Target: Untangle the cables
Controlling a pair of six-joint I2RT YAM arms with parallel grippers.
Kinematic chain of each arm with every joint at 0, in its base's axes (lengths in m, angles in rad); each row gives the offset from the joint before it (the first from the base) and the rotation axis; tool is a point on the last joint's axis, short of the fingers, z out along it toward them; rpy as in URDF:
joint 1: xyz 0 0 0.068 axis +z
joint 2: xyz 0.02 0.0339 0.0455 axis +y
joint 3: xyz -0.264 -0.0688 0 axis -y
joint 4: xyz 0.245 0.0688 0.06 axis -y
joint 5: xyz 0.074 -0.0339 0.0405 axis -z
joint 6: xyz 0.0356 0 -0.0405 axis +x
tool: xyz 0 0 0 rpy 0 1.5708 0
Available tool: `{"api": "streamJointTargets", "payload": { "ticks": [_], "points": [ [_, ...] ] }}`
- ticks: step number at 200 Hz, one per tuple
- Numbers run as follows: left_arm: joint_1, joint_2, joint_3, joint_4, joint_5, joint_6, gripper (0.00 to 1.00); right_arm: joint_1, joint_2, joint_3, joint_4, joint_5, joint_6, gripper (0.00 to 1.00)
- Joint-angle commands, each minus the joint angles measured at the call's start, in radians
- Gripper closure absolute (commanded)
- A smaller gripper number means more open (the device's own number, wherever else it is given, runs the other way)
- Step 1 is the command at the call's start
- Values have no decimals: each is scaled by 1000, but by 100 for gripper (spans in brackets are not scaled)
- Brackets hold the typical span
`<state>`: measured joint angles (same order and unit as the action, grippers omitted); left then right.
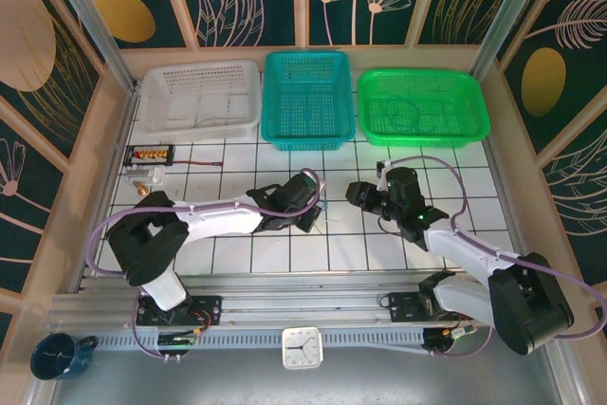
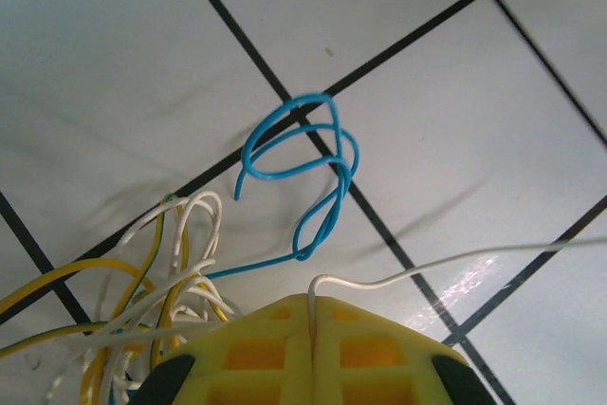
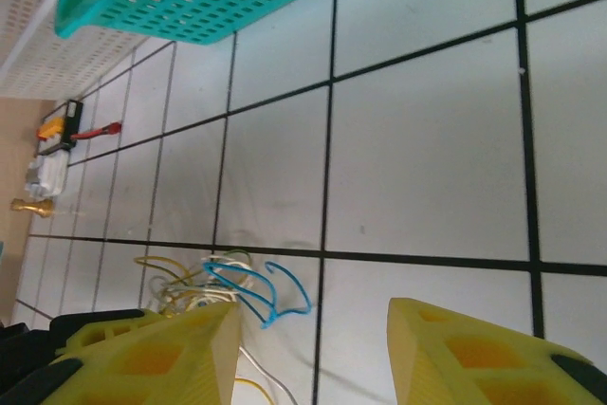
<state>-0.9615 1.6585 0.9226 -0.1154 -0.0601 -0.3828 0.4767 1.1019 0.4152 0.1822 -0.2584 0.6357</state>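
Note:
The cables form a small knot of white, yellow and blue wires point(image 2: 171, 272) on the tiled table, with a blue loop point(image 2: 303, 158) sticking out of it. My left gripper point(image 2: 313, 303) is shut on a white cable point(image 2: 427, 267) that runs off to the right from its yellow fingertips. From above, the left gripper point(image 1: 311, 215) sits at the table's middle with the cables point(image 1: 327, 213) at its tip. My right gripper point(image 3: 313, 315) is open and looks down at the knot point(image 3: 194, 286) and its blue loop point(image 3: 275, 291), near its left finger. Seen from above, the right gripper point(image 1: 360, 194) hangs just right of the knot.
At the back stand a white basket point(image 1: 199, 97), a teal basket point(image 1: 308, 100) and a green basket point(image 1: 422, 109) with a thin wire inside. A red wire with a small connector board point(image 1: 152, 154) lies at the left. A clock point(image 1: 302, 348) and a mug point(image 1: 57, 356) sit by the near edge.

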Motion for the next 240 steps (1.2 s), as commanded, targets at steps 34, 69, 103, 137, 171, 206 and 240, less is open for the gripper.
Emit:
{"api": "streamJointTargets", "payload": {
  "ticks": [34,69,103,137,171,206,240],
  "points": [
    [-6,-110,13,73,-18,-48,100,-18,-20,85,9,-44,10,41],
    [-6,-143,-7,117,-64,-77,100,-21,-29,94,21,-50,25,33],
    [-5,-145,-5,129,-85,-87,100,-20,-71,52,60,-67,55,30],
    [-4,-142,-4,145,-106,-106,100,-18,-119,0,111,-74,101,27],
    [-3,-141,-1,160,-121,-114,100,-4,-100,-19,143,-74,124,27],
    [-3,-137,5,164,-117,-118,100,35,-60,-28,184,-60,134,27],
    [-2,-135,5,172,-110,-123,100,63,-6,-30,234,-45,144,28]
  ]
}}
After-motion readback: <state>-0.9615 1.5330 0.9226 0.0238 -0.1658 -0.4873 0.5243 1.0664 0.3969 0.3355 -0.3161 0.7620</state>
